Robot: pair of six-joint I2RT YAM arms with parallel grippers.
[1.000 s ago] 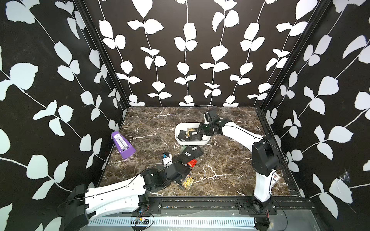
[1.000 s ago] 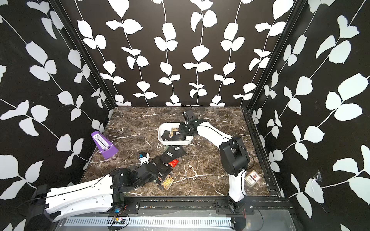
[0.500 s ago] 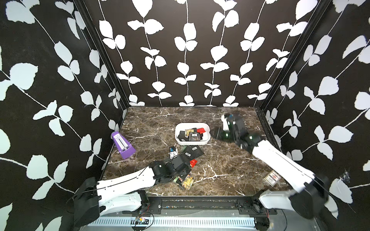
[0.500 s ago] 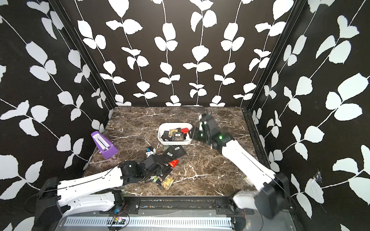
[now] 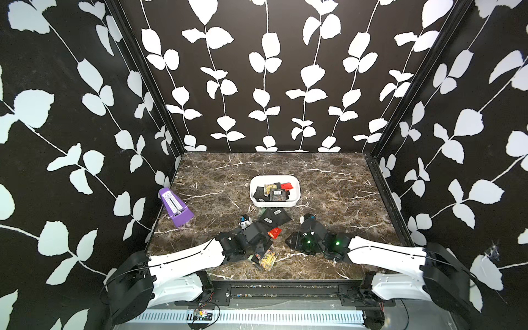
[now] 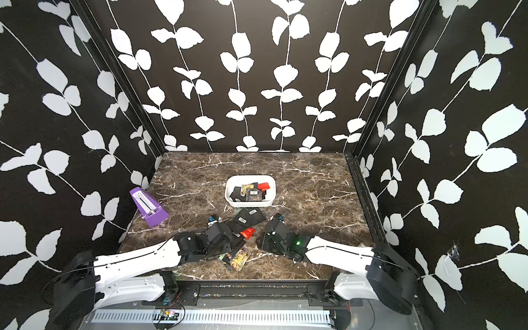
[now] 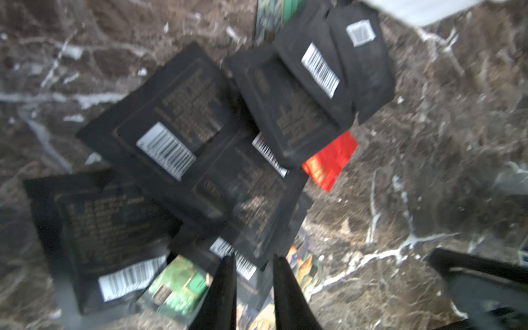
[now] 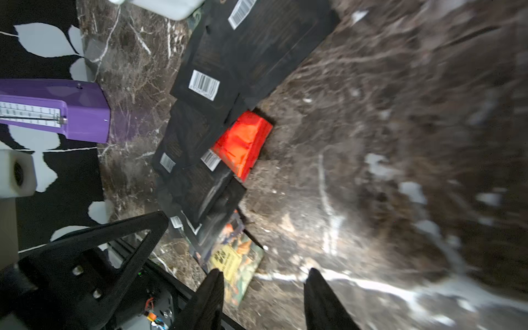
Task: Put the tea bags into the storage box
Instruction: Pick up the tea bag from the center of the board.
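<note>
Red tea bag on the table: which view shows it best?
Right wrist view: the red tea bag is large and sharp. Left wrist view blurs it, partly under black tea bags; both top views show a tiny patch.

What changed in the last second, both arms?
Right gripper left the storage box and swung back to the near side, open and empty, beside the loose tea bags. Left gripper stays on that pile, jaws nearly together; a grip is unclear. Box and metronome unmoved.

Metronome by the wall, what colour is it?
Purple metronome, white scale; best in right wrist view.
</note>
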